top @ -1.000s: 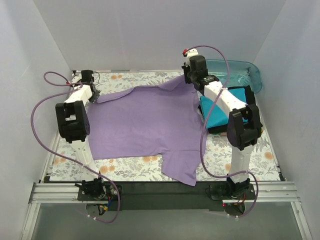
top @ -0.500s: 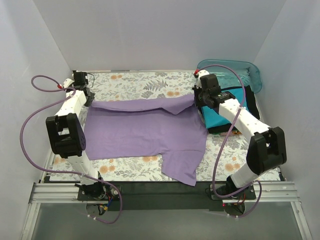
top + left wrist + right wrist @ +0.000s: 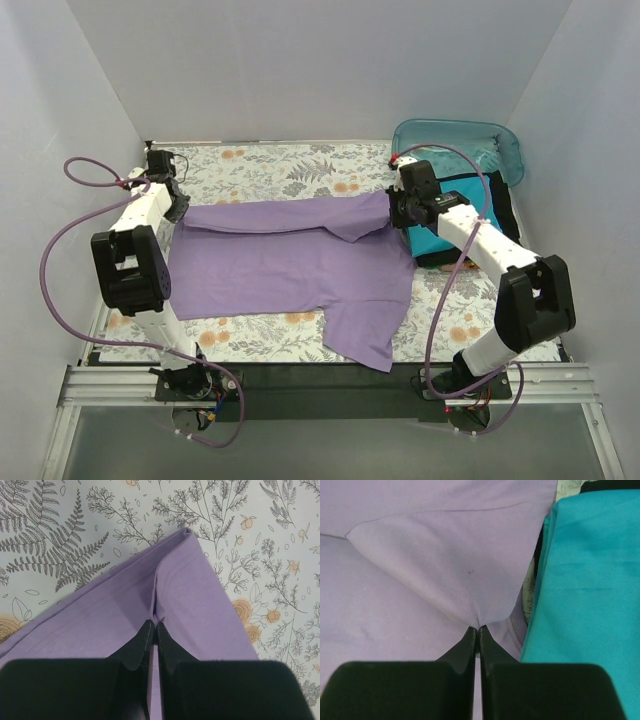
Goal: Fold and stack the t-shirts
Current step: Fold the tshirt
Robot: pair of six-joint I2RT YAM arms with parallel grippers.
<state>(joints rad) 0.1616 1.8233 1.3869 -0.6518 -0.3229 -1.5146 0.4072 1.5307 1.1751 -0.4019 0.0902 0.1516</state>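
The lavender-purple t-shirt (image 3: 285,262) lies spread on the floral table, its far edge folded over toward the front. My left gripper (image 3: 178,207) is shut on the shirt's far left corner; the left wrist view shows the pinched cloth (image 3: 180,580) at my left gripper (image 3: 155,623). My right gripper (image 3: 398,212) is shut on the far right corner, with the sleeve flap (image 3: 465,565) pinched at my right gripper (image 3: 479,628). A folded teal t-shirt (image 3: 450,215) lies on a black one (image 3: 503,207) at the right, also in the right wrist view (image 3: 590,580).
A clear teal plastic tub (image 3: 460,140) stands at the far right corner. White walls close in the table on three sides. The shirt's near sleeve (image 3: 362,330) hangs toward the table's front edge.
Both grippers have drawn the shirt's far edge toward the front, so a folded band now lies over the shirt. The right arm swung down from the back.
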